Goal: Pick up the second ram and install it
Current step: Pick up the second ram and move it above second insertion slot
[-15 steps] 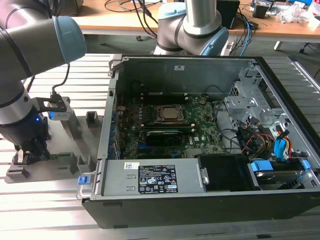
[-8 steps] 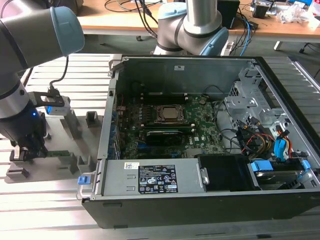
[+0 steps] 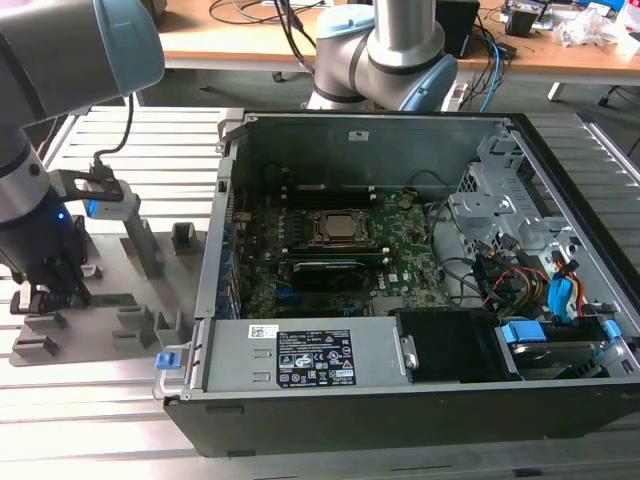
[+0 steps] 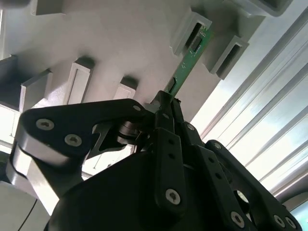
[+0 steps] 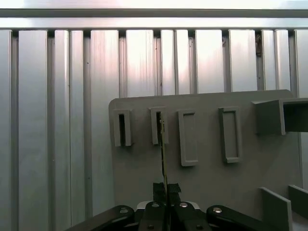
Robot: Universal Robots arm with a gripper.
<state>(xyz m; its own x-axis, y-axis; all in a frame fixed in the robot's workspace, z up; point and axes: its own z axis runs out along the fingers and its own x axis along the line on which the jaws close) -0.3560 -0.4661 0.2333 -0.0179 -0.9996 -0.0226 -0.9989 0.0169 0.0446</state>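
One arm (image 3: 60, 60), one claw (image 3: 45, 295), down low at the exterior view's left over the grey holder plate (image 3: 105, 270) on the ribbed metal table (image 3: 100, 420). Closed tight, and closed on something: pinches one end of the second ram (image 3: 105, 298), a single thin green stick running along the plate away from the fingertips.

Same story in both wrist views. Dark fingers (image 4: 166, 159) pressed together around the near end of the green board, no gap to speak of. Small dark chips visible along the stick in the second wrist view. Shows edge-on in the first wrist view, just one narrow line reaching out from the claw.

Counting there: four slotted holder blocks (image 5: 188, 137) in a row on the plate, the stick's far end tucked into one of them. So gripped, but not out of the holder yet.

Over at the exterior view's right, just beside the plate: one open computer case (image 3: 380, 150). Inside, one processor socket (image 3: 340, 228) in the middle of the main board, and one wider black card (image 3: 325, 272) just beside it on the camera's side. Well apart from the ram, all of that.
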